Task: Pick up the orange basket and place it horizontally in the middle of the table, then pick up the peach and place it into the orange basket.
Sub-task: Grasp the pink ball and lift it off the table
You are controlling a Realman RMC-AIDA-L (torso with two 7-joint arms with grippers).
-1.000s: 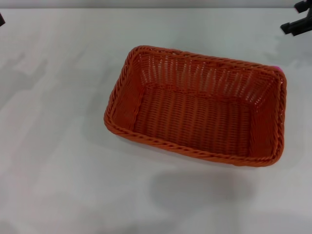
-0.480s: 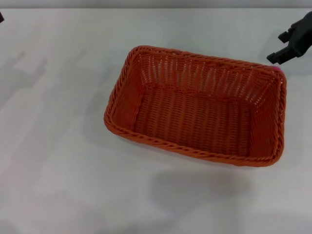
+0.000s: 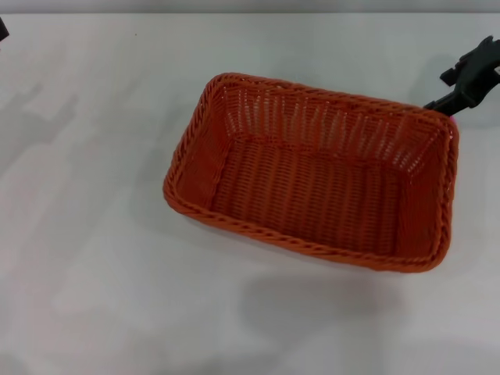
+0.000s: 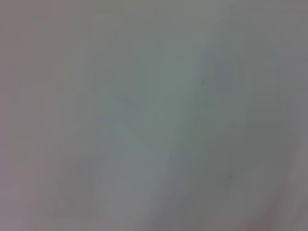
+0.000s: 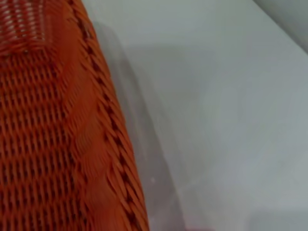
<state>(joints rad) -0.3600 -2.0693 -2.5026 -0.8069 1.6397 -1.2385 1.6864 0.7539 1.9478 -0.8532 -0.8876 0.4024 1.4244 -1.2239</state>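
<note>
The orange basket (image 3: pixel 312 176) lies empty on the white table (image 3: pixel 94 234), its long side running nearly across, slightly skewed. My right gripper (image 3: pixel 442 91) hangs just beyond the basket's far right corner, low over the table, with its dark fingers (image 3: pixel 469 74) apart and nothing between them. The right wrist view looks along the basket's braided rim (image 5: pixel 103 130) and the bare table beside it. The peach is hidden behind that far right corner. Only a dark tip of my left arm (image 3: pixel 2 28) shows, at the far left edge.
White tabletop (image 4: pixel 154 115) fills the left wrist view. The table's far edge (image 3: pixel 250 12) runs along the top of the head view. Wide bare surface lies left of and in front of the basket.
My right gripper has come down and leftward to the basket's far right corner, covering the pink sliver seen there earlier. The basket has shifted very slightly.
</note>
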